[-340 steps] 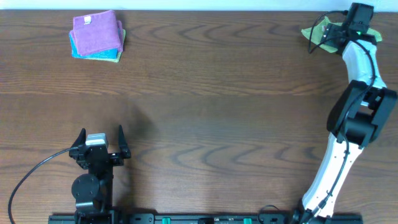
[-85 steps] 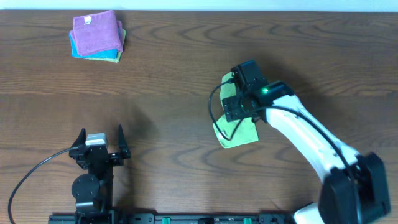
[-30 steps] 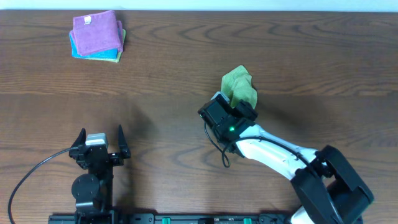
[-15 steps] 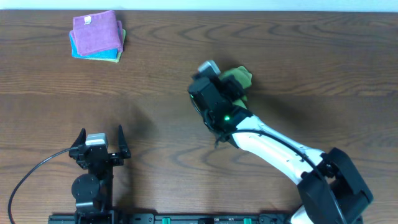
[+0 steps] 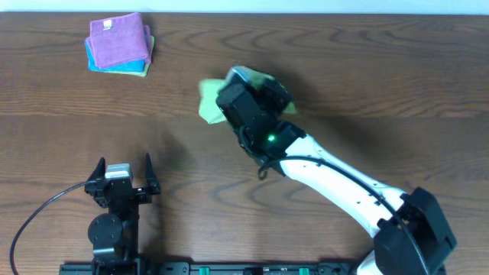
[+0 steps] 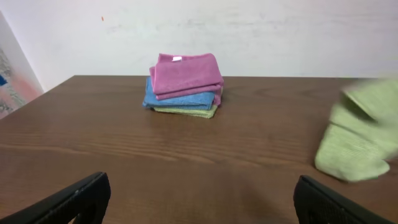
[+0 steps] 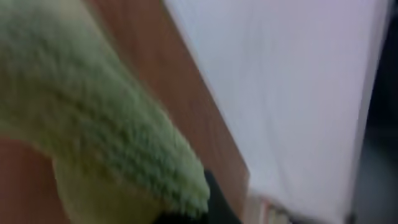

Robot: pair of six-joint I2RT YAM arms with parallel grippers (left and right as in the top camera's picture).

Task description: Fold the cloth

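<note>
Brown wood worktop (image 5: pixel 344 69): right fingers (image 7: pixel 219 202) pinch the bunched cloth (image 6: pixel 354 146) clear of it, probably to spread it; left fingers (image 5: pixel 147 169) spread wide, parked.

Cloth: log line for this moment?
step: fold not yet begun | right tool: shut on cloth, bunched | left tool: open, empty, near front edge | stack: far left corner

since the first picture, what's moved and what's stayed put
The right hand carried the cloth from the far right corner to mid-table. It now grips the cloth, swung left toward the stack of folded cloths. The left hand, open, and the stack stayed put.
</note>
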